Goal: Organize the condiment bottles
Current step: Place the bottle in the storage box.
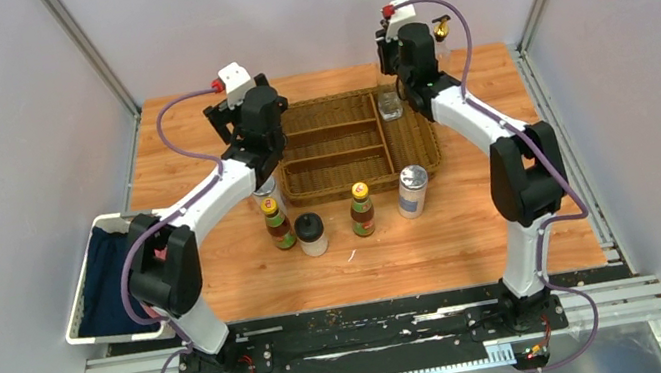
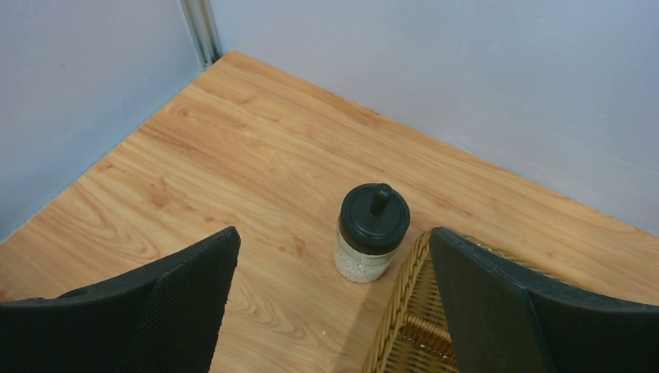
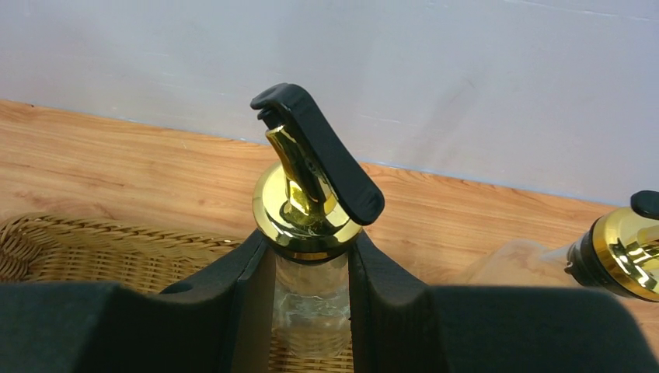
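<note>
My right gripper (image 3: 311, 252) is shut on the neck of a clear gold-spouted cruet (image 3: 309, 203) and holds it upright over the far right corner of the wicker tray (image 1: 411, 148); the gripper also shows in the top view (image 1: 405, 62). The second cruet (image 1: 442, 31) stands on the table just right of it and also shows in the right wrist view (image 3: 622, 249). My left gripper (image 2: 334, 237) is open and empty above a black-lidded jar (image 2: 373, 233), which stands against the tray's far left corner (image 2: 404, 303). In front of the tray stand two sauce bottles (image 1: 278, 224) (image 1: 362, 210), another black-lidded jar (image 1: 312, 234) and a silver-lidded shaker (image 1: 413, 191). A second shaker (image 1: 268, 195) is half hidden behind my left arm.
A white bin (image 1: 83, 309) holding a dark blue cloth sits off the table's left edge. Walls and metal posts close in the back and both sides. The tray's long compartments (image 1: 328, 136) show nothing in them.
</note>
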`<action>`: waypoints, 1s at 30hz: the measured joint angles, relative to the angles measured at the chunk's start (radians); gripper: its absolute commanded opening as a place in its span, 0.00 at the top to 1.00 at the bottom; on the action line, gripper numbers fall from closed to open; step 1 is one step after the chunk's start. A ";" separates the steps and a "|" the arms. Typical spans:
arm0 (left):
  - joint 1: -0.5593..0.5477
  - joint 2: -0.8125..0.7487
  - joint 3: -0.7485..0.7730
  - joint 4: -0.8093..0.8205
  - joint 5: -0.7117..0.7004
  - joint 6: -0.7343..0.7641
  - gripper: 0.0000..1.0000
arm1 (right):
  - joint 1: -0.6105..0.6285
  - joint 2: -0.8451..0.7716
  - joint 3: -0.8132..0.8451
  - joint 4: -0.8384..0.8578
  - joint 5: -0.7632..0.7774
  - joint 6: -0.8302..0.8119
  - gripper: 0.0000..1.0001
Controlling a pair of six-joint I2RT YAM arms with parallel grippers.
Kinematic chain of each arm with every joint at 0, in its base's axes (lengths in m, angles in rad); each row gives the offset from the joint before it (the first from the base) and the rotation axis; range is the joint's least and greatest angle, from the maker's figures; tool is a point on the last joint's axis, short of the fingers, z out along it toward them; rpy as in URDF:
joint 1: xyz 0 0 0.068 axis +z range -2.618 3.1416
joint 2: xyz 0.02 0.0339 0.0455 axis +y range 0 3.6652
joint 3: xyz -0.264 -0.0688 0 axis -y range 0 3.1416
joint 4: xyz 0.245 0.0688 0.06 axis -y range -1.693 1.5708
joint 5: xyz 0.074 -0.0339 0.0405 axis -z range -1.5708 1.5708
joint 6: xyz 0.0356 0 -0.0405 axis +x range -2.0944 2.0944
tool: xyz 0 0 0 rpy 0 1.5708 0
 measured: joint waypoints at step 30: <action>0.000 0.010 0.001 0.003 0.000 0.014 0.00 | -0.029 0.011 -0.058 0.104 0.018 0.042 1.00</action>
